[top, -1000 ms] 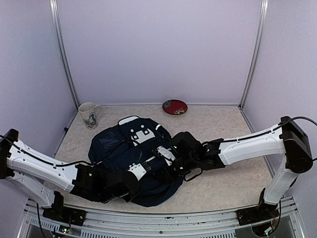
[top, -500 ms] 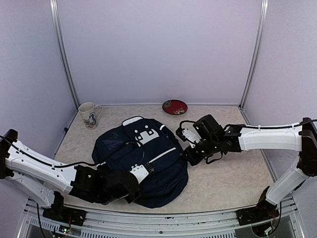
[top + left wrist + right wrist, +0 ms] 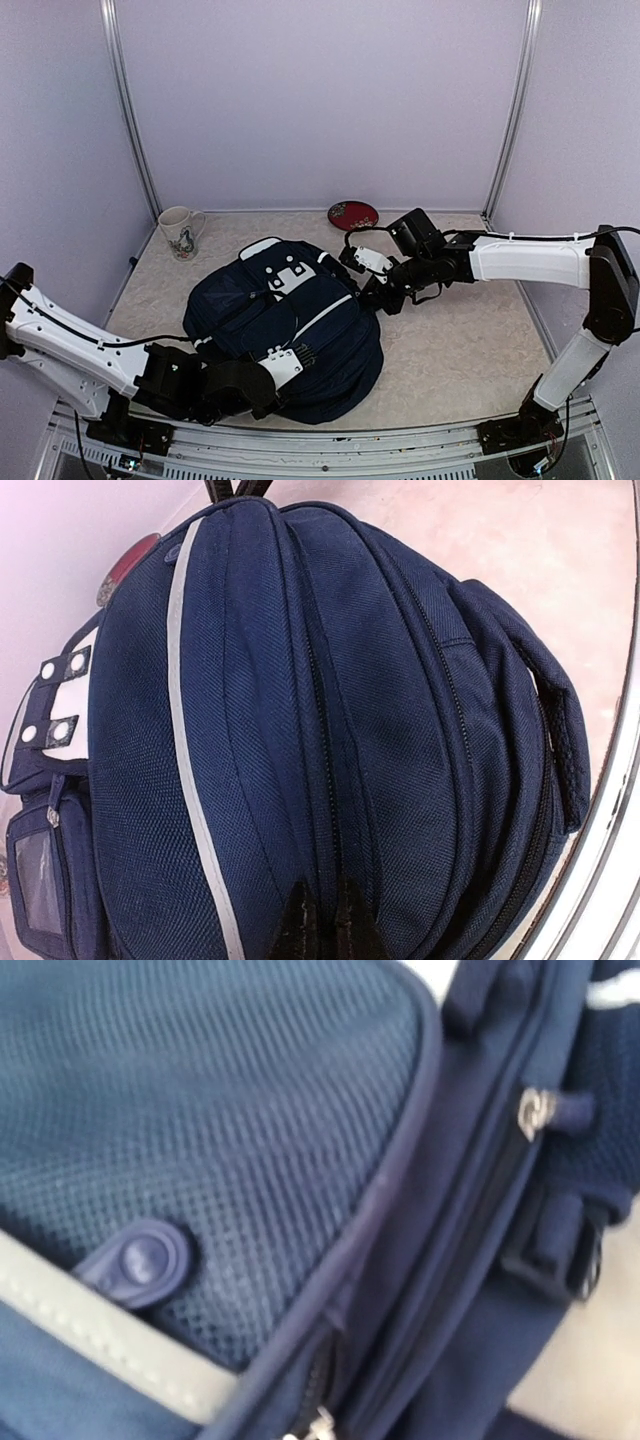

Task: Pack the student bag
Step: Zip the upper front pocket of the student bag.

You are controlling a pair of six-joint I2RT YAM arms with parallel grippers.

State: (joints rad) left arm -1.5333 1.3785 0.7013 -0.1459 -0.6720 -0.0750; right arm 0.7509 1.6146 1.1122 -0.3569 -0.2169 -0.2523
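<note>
Top view: the student bag (image 3: pixel 285 325) lies front-up in the middle of the tabletop (image 3: pixel 470 350). The left hand (image 3: pixel 298 356) is at the bag's near edge and the right hand (image 3: pixel 374 294) at its far right side.

Left wrist: the fingertips (image 3: pixel 299 926) are almost together, pinching a ridge of the bag, probably to steady it.

Right wrist: the bag's mesh pocket (image 3: pixel 200 1090) and zipper pull (image 3: pixel 537 1108) fill the frame. That hand is closed.
</note>
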